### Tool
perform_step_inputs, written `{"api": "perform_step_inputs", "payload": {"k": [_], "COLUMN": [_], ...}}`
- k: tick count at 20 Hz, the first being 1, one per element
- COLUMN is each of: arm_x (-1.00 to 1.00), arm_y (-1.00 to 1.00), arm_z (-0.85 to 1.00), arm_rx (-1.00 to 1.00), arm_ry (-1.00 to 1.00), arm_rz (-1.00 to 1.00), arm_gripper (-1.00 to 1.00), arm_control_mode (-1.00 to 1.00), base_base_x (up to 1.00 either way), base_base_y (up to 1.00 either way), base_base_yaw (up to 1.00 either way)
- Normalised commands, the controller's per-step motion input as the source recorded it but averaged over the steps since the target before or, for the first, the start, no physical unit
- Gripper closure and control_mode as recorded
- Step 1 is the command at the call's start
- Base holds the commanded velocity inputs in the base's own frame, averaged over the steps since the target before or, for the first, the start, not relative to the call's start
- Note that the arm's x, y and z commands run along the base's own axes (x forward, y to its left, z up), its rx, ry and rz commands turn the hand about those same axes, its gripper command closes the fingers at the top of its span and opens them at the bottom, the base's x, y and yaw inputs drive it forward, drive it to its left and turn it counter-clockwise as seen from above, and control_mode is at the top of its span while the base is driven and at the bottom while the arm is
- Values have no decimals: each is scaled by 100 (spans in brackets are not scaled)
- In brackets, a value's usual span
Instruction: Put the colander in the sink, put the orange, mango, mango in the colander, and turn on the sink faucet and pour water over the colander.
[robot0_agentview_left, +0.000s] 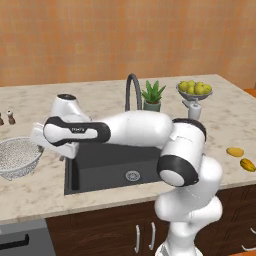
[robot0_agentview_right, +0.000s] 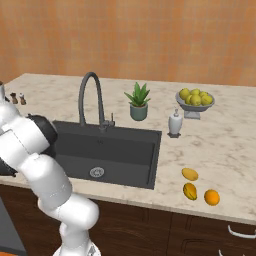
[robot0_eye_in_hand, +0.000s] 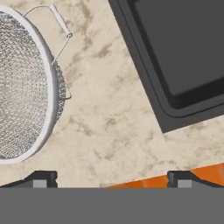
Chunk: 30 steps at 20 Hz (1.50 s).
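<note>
Marble counter (robot0_agentview_left: 40, 192) surrounds the black sink (robot0_agentview_left: 107, 167); the colander (robot0_agentview_left: 17, 157) sits on the counter left of the basin, not yet in it. Gripper (robot0_eye_in_hand: 111, 179) hovers over bare counter between the colander and the sink corner, fingers spread wide and empty. Orange (robot0_agentview_right: 212, 197) and two mangos (robot0_agentview_right: 189, 174) lie right of the sink. Risk: the thin rim and wire handle (robot0_eye_in_hand: 60, 20) appear easy to miss, and a descent from here would likely close on nothing.
</note>
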Motion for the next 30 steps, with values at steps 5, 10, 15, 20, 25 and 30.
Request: {"api": "perform_step_inputs", "payload": {"k": [5, 10, 15, 20, 25, 30], "arm_x": [44, 41, 34, 17, 8, 16], "arm_y": [39, 31, 30, 21, 0, 0], "arm_z": [-20, -10, 0, -13, -30, -37], "arm_rx": [-7, 0, -7, -14, -5, 0], "arm_ry": [7, 7, 0, 0, 0, 0], "arm_rz": [-8, -2, 0, 0, -1, -1], "arm_gripper": [-100, -100, -100, -100, -100, -100], "arm_control_mode": [-100, -100, -100, -100, -100, -100], "base_base_x": [0, 0, 0, 0, 0, 0], "base_base_y": [0, 0, 0, 0, 0, 0], "base_base_yaw": [0, 0, 0, 0, 0, 0]}}
